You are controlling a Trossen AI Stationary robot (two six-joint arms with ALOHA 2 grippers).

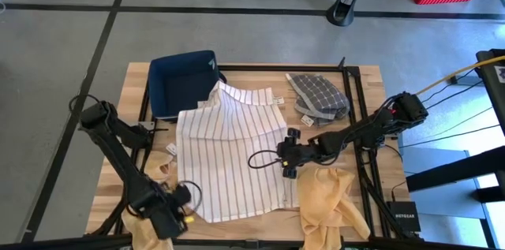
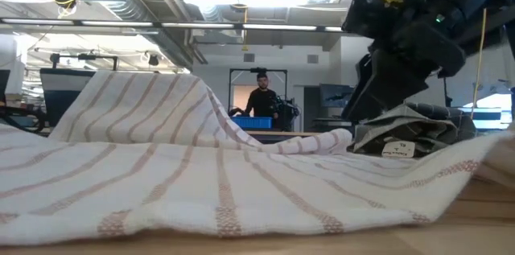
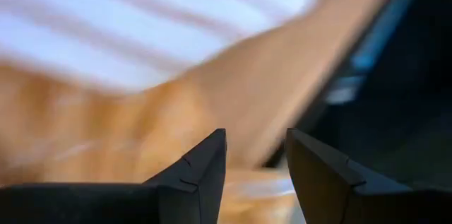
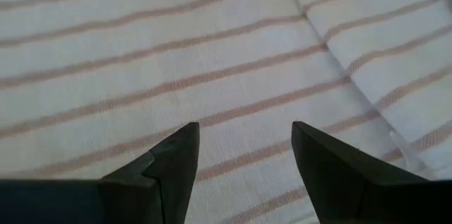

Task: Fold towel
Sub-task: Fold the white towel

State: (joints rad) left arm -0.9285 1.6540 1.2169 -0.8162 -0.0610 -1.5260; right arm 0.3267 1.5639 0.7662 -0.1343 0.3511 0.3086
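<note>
On wooden table (image 1: pixel 371 84): striped towel (image 1: pixel 233 151); person (image 2: pixel 261 99) in room behind.

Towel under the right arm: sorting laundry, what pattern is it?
White towel with thin brownish stripes; clearest in the right wrist view.

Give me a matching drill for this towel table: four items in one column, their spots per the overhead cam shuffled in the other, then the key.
Items
1. striped towel
2. blue bin
3. grey checked cloth
4. right gripper

Places
A. far right part of the table
B. over the striped towel's right edge, open
C. far left corner, under one towel corner
D. spread across the table's middle

Pairs: 1-D, 2-C, 3-A, 4-B
</note>
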